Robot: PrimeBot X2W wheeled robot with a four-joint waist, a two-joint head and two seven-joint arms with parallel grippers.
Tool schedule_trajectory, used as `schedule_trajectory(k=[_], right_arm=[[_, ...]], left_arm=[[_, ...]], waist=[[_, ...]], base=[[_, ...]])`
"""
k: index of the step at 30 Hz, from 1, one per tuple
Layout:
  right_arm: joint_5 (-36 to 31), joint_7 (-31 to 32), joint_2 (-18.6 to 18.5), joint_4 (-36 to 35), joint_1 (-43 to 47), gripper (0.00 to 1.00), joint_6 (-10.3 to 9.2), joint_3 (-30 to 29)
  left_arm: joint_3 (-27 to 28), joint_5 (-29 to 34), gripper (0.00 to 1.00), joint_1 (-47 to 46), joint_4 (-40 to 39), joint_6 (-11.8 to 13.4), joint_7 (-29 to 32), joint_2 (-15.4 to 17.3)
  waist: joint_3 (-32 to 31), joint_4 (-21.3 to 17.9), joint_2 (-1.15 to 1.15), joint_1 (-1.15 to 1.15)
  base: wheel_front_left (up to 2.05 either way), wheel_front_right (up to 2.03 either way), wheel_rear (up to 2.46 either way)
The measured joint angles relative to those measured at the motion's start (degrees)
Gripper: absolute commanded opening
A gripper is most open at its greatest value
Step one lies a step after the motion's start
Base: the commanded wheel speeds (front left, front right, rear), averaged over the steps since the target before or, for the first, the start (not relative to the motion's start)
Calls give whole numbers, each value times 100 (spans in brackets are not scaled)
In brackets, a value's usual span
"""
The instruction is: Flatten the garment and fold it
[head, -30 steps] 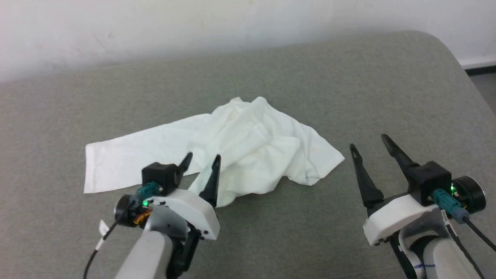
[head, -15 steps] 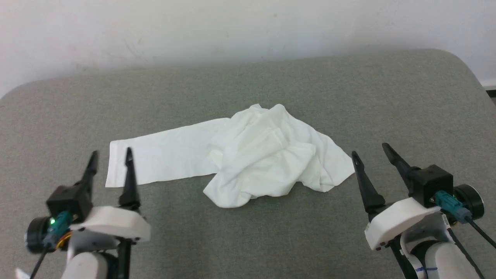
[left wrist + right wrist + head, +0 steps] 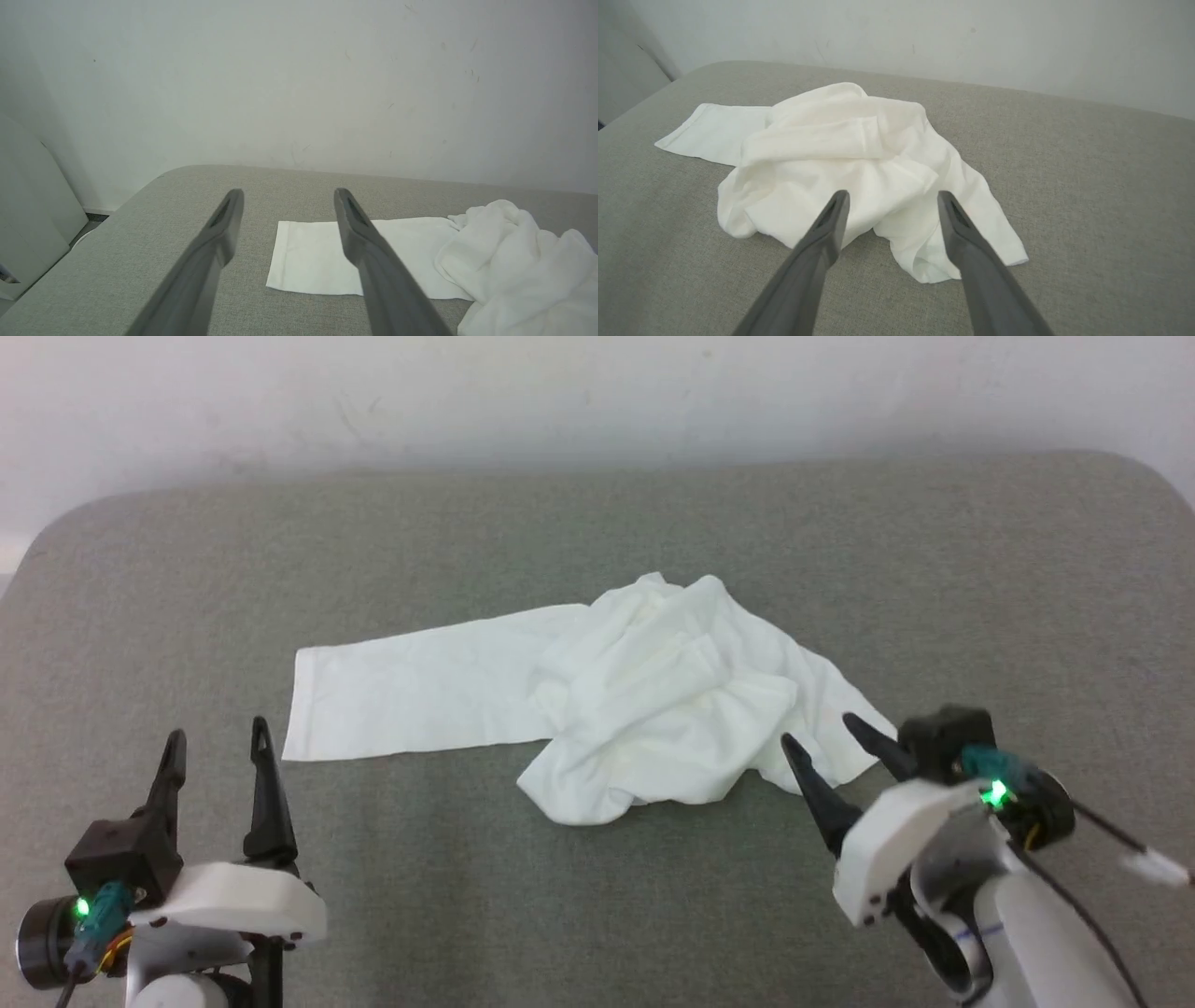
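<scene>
The garment is a white thin top lying crumpled in a heap mid-table, with one sleeve stretched flat toward the left. The sleeve's cuff end lies ahead of my left gripper in its wrist view. My left gripper is open at the lower left, clear of the cloth, fingers pointing up. My right gripper is open at the lower right, its tips just at the garment's near right edge. Its wrist view has the open fingers over the heap's near hem, holding nothing.
The grey fabric-covered table has rounded far corners and stands against a white wall. Its left edge drops to the floor beside a pale panel. Bare grey surface lies all around the garment.
The head view has shifted. My left gripper pulled back from the garment's near side to the lower left. My right gripper turned and moved in toward the garment's right edge.
</scene>
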Motion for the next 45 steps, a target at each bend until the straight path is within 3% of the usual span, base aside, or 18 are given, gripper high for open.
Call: schedule_trajectory(k=[8, 16, 22, 23, 25, 30, 36, 45], right_arm=[[1444, 824, -474, 1156, -1567, 100, -2, 1006], [2824, 1751, -1089, 1435, -2944, 100, -2, 3173], [3088, 1393, -1501, 1678, -3672, 100, -1, 4339], [3118, 1290, -1517, 1775, -3772, 94, -1, 4450], [3244, 1166, -1517, 1980, -3933, 0, -1, 4710], [3563, 760, -1493, 2419, -4161, 0, -1, 5210], [3889, 122, -1525, 2603, -4253, 0, -1, 5379], [3707, -836, -2076, 2517, -4013, 0, -1, 4461]], left_arm=[[-74, -1, 100, -92, -20, 5, -165, -79], [-186, 0, 100, -315, 148, -3, -296, -124], [-204, -1, 100, -400, 280, -3, -397, -140], [-204, -1, 100, -407, 300, -3, -402, -141], [-210, -1, 100, -423, 337, -3, -410, -144], [-255, -1, 100, -483, 411, -3, -411, -157], [-264, -10, 100, -485, 460, 2, -453, -163], [-241, -20, 100, -308, 366, 96, -369, -113]], waist=[[251, 275, 0, 0], [476, 606, 0, 1], [586, 761, 0, 1], [600, 769, 0, 1], [615, 773, 0, 1], [618, 770, 0, 1], [519, 738, 0, 0], [326, 479, 0, 0]], base=[[0, 0, 0], [0, 0, 0], [0, 0, 0], [0, 0, 0], [0, 0, 0], [0, 0, 0], [0, 0, 0], [0, 0, 0]])
